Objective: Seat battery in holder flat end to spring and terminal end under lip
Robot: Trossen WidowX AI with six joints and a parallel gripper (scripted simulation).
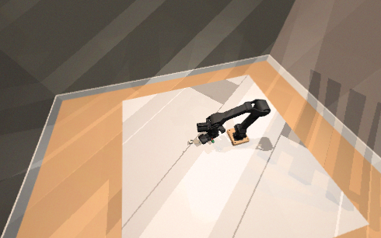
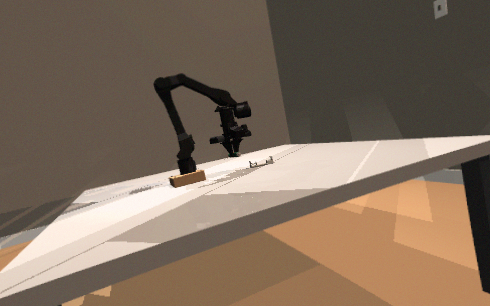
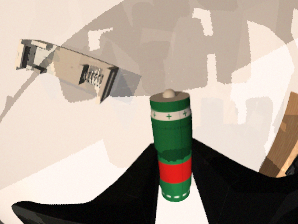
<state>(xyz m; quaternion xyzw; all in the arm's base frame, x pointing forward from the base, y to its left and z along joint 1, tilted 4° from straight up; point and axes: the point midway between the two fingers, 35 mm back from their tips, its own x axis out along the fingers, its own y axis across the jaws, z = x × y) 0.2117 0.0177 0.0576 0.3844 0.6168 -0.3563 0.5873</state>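
Black two-fingered gripper (image 1: pixel 211 141) (image 2: pixel 234 154) (image 3: pixel 172 147): clenched on the battery
Green cylindrical battery with red band (image 3: pixel 171 145): between the fingers — outside the holder
Pale open-ended holder (image 1: pixel 193 141) (image 2: pixel 267 162) (image 3: pixel 70 63): on the table — spring visible

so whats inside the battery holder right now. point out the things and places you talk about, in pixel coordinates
In the wrist view, the battery holder (image 1: pixel 190 142) (image 2: pixel 262 162) (image 3: pixel 75 64) has a coiled spring (image 3: pixel 93 77) at its near end and no battery in it. The far end's inner face is partly hidden by its lip, so what lies behind that can't be seen.

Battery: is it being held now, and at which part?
Yes, the gripper holds the battery around its lower half, by the red band.
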